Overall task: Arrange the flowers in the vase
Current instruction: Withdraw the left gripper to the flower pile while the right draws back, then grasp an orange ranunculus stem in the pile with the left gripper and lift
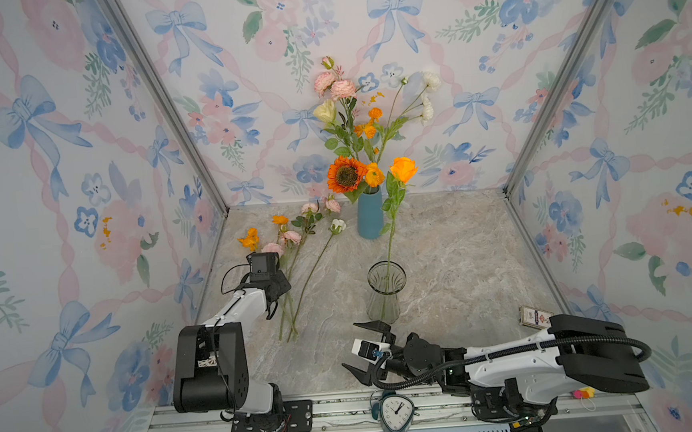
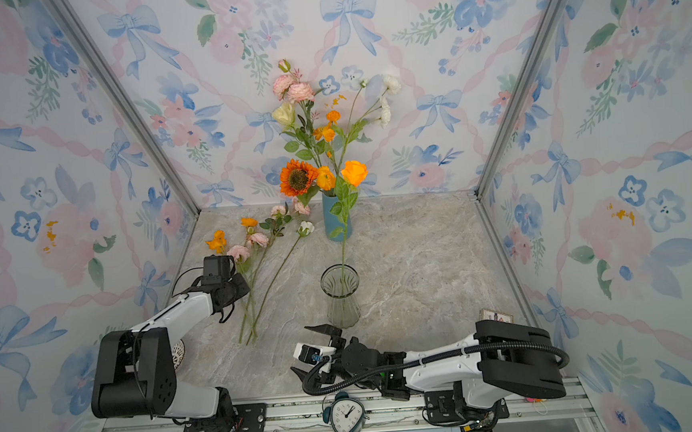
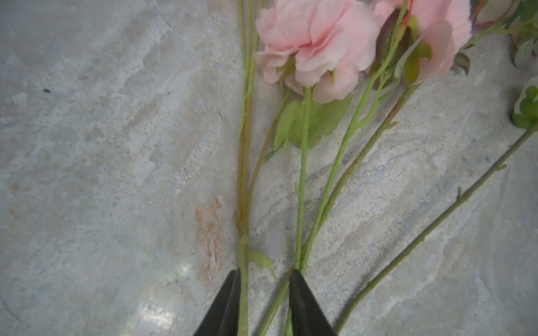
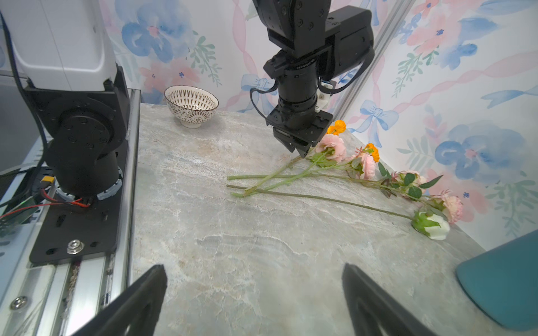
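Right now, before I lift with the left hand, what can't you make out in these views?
Left hand: the left wrist view's bottom edge cuts its fingers, so whether they pinch the stems is unclear; too small in both top views.
Bowl: mostly behind the left arm in a top view.
Card box: partly covered by the right arm; print too small.
Blue vase: cut off by the right wrist view's edge.

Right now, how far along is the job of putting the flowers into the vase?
Done: one orange rose stands in the glass vase; the blue vase behind it holds a full bunch. In hand: the left gripper is low over the loose flowers on the table, its jaws on either side of their stems, nothing lifted. The right gripper is open and empty. Left: all the loose flowers.
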You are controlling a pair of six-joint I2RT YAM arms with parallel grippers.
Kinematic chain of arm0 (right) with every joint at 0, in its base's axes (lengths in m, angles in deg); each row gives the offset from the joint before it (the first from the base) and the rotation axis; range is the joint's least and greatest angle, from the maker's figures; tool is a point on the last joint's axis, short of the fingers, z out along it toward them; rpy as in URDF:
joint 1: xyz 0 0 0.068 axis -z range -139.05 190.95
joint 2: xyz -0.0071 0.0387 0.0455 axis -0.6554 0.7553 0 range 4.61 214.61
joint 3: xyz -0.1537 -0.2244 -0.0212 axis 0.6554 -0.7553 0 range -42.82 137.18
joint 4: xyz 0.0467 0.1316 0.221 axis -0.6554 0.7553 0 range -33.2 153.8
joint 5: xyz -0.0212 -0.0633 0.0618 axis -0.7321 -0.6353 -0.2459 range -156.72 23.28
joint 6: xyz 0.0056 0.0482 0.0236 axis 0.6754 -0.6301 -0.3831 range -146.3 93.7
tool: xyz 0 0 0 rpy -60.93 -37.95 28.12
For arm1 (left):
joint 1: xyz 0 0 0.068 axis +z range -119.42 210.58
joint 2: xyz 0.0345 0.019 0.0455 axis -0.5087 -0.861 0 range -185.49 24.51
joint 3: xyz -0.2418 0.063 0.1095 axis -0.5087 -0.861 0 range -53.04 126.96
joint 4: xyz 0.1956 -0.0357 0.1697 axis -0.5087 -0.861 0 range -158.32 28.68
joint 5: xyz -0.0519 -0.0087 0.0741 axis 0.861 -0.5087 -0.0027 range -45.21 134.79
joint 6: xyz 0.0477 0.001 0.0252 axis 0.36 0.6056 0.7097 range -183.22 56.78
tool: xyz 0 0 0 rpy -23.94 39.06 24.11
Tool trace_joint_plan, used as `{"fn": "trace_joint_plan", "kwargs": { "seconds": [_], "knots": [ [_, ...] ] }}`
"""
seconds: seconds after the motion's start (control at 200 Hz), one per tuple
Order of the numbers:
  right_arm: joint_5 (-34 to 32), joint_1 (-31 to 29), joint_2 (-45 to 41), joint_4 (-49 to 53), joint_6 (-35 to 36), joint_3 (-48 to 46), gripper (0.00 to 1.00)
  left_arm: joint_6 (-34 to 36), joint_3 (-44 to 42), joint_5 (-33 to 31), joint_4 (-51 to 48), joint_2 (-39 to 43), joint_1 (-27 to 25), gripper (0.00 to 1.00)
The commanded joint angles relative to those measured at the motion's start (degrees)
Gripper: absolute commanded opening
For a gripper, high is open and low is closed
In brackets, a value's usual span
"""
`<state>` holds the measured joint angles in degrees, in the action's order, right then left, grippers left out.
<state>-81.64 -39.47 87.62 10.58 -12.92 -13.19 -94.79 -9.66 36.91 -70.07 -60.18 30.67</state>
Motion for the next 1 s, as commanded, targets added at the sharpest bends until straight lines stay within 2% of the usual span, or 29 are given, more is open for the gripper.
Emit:
{"fn": "trace_joint_plan", "kwargs": {
  "seconds": [0.0, 0.695, 0.945, 0.995],
  "knots": [
    [2.2, -0.5, 1.9, -1.4, -2.4, 1.9, 0.97, 0.7, 1.9, -1.1, 0.0, -2.8, 0.5, 0.29],
    [3.5, 2.5, 0.3, 1.0, -3.0, 2.0, 0.97, 0.6, 3.8, -3.3, 0.1, -12.6, 0.6, 0.25],
    [3.8, 3.0, -0.4, 1.6, -3.2, 1.9, 0.97, 0.7, 3.3, -2.6, -0.2, -12.6, 0.9, 0.0],
    [3.8, 3.1, -0.5, 1.7, -3.0, 1.9, 0.97, 0.6, 3.0, -2.5, -0.1, -12.2, 1.0, 0.0]
  ]
}}
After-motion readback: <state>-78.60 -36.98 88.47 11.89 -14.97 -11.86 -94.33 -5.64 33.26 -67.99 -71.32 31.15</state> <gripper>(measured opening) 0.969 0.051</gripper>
